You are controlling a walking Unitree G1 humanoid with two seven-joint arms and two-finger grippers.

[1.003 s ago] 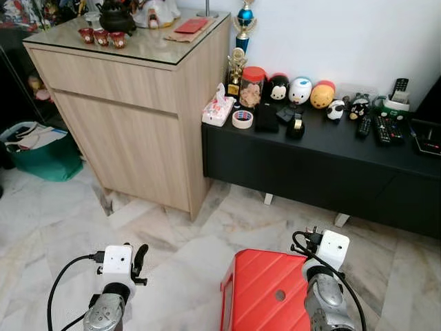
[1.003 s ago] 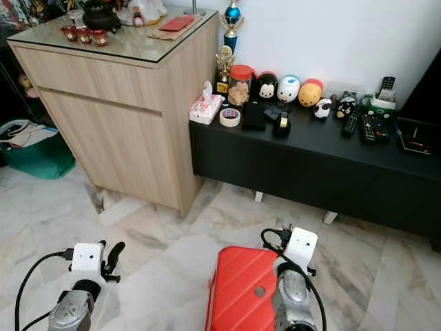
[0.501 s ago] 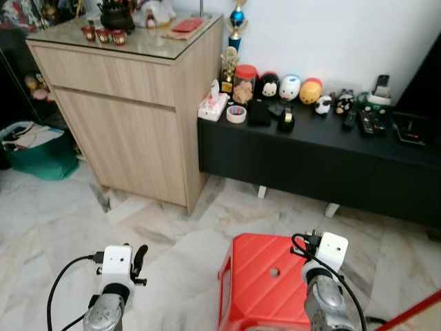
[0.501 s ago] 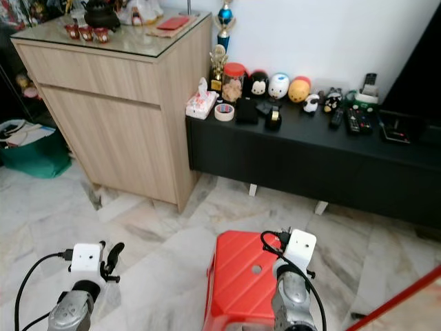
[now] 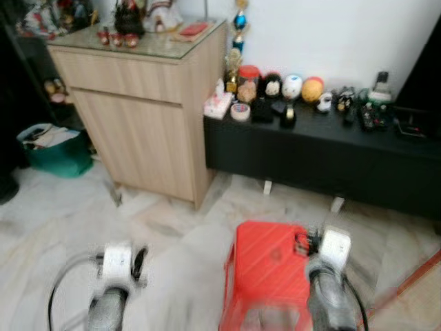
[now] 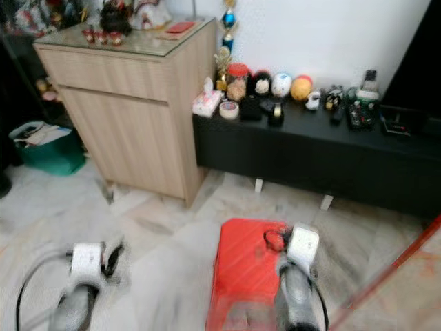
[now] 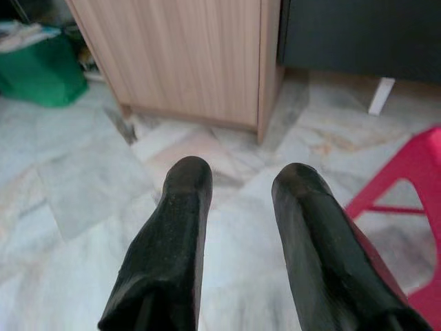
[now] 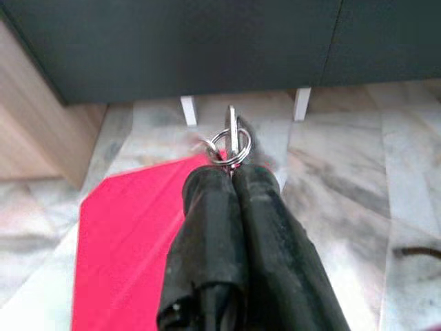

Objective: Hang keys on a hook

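We carry the small silver metal keys on their ring [image 8: 229,143], pinched at the tips of our right gripper [image 8: 231,172], its jaws closed on them above the red plastic stool [image 8: 131,227]. Our thin grip could let them slip while walking. Our left gripper [image 7: 241,183] hangs parted, empty. No hook is visible; at twelve o'clock the black low console [image 5: 324,148] is blurred.

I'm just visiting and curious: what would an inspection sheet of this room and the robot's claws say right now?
Surface: pale marble floor.
Job's things: keys pinched at the right claw tips; hook: nothing seen.
Clutter: red stool below the right arm; toys, remotes, tape on the black bench.
Claws: left claw open, holding nothing; right shut.
Cables: black cable looping at the right wrist.
Surroundings: wooden cabinet, green bag, white wall; head views blurred.
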